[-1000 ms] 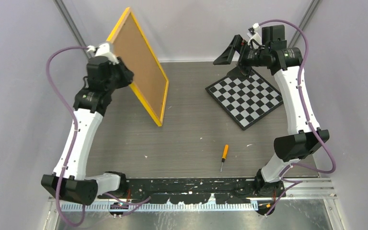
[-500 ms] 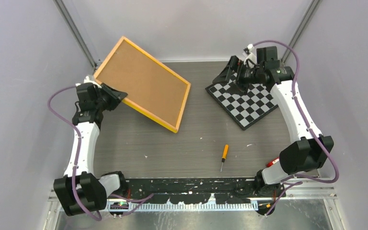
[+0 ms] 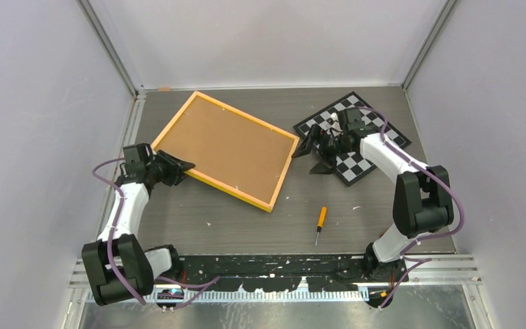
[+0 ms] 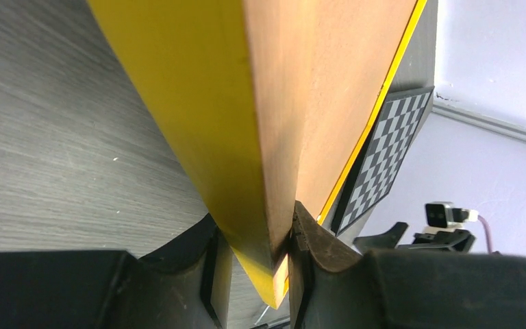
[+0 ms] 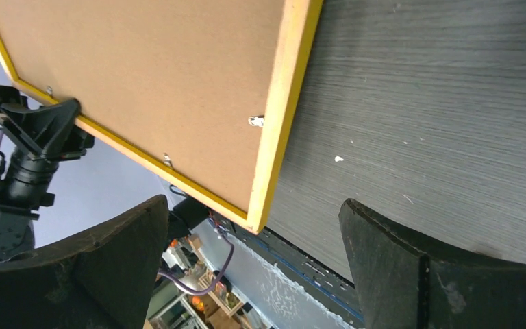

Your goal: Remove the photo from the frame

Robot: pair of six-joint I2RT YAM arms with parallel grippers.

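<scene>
Okay, frame was held above the bench with its brown cork back up, angled across the left-centre. Left jaws were clamped on the frame's front edge, one finger on the cork side and the other on the yellow border side. Right jaws stood wide apart, holding nothing, just off the frame's right corner and over the near edge of the checkerboard. Three small metal clips showed along the border in the right wrist view. Photo not visible in any view. Screwdriver lay on the bench toward the front, apart from the frame.
</scene>
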